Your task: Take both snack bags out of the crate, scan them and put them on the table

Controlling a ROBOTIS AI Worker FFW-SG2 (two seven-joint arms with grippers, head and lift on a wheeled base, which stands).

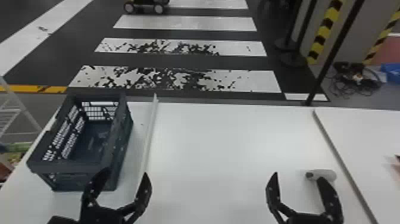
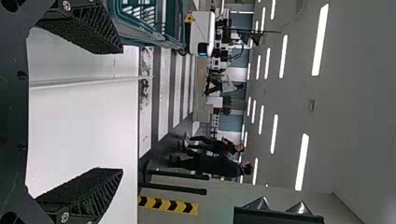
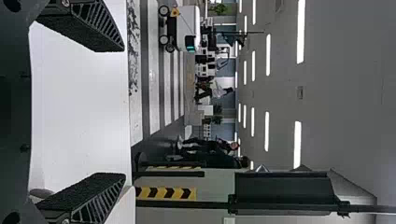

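Observation:
My left gripper (image 1: 124,178) is open over the table's near left part, one finger in front of the dark crate's (image 1: 119,140) near right corner. In the left wrist view the left gripper (image 2: 122,111) has its fingers wide apart with nothing between them, and the crate (image 2: 149,29) stands beyond one finger. My right gripper (image 1: 297,178) is open above the near right part of the white table (image 1: 226,143). The right gripper (image 3: 125,112) holds nothing in the right wrist view. A whitish cylindrical device (image 1: 326,175), possibly the scanner, lies behind its right finger. The visible crate floor bears no bag.
A raised white strip (image 1: 150,131) runs along the table just right of the crate. A grey seam (image 1: 342,161) crosses the table at the right, beyond the device. Black posts (image 1: 330,56) stand on the floor behind the table's far edge.

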